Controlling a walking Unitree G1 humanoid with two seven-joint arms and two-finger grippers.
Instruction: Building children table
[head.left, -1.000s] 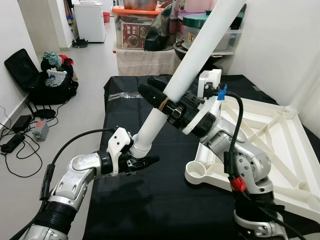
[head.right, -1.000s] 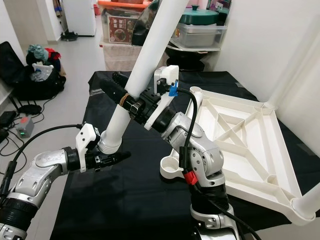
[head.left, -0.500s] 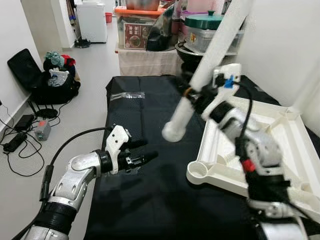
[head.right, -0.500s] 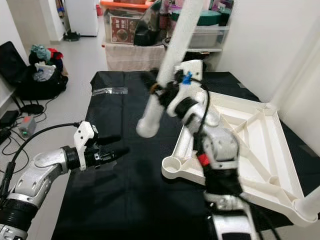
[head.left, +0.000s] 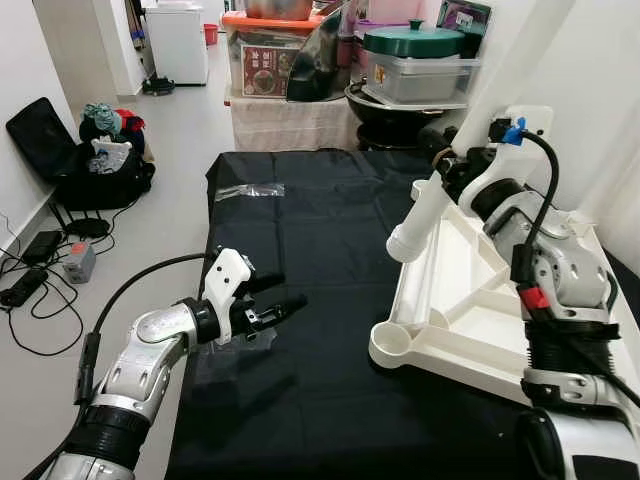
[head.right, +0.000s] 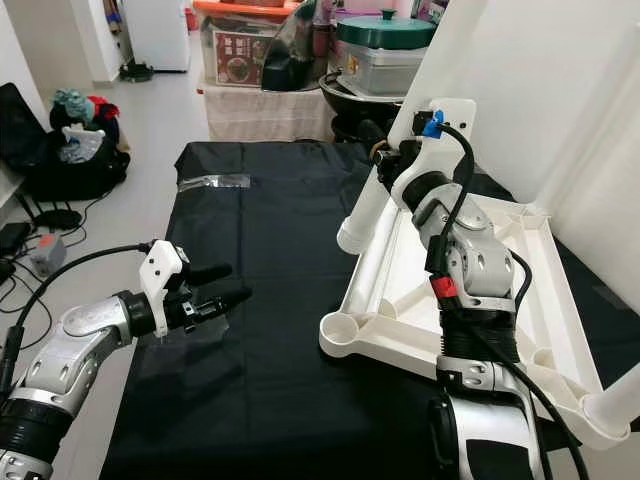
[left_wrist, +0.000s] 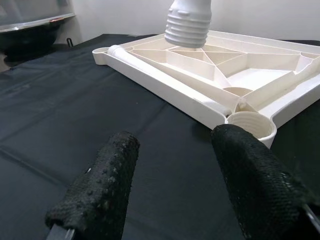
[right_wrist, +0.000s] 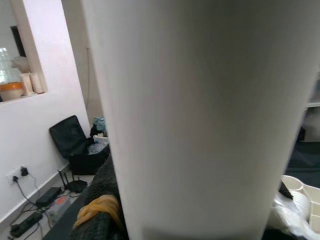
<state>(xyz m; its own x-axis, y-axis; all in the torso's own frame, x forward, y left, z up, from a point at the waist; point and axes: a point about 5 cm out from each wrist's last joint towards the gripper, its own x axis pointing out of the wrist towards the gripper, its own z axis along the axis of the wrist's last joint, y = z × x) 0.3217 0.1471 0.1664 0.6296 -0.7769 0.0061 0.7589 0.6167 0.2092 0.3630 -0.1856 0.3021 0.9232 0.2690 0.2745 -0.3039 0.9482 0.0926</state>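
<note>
Right gripper (head.left: 452, 168) clamps a smooth white leg (head.left: 470, 130), tilted, its threaded end above the ribbed tabletop's (head.left: 470, 300) edge. Black cloth (head.left: 300, 260) lies open between both arms. Left gripper (head.left: 283, 297) hovers there, textured fingers (left_wrist: 102, 185) apart, facing a corner socket (left_wrist: 250, 125).

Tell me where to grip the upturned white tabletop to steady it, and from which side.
Judging by its pose, grip the tabletop on its long raised rim beside the near round corner socket. Come from the robot's left, where the open left gripper hovers over bare black cloth; the rim is thin enough to pinch.
</note>
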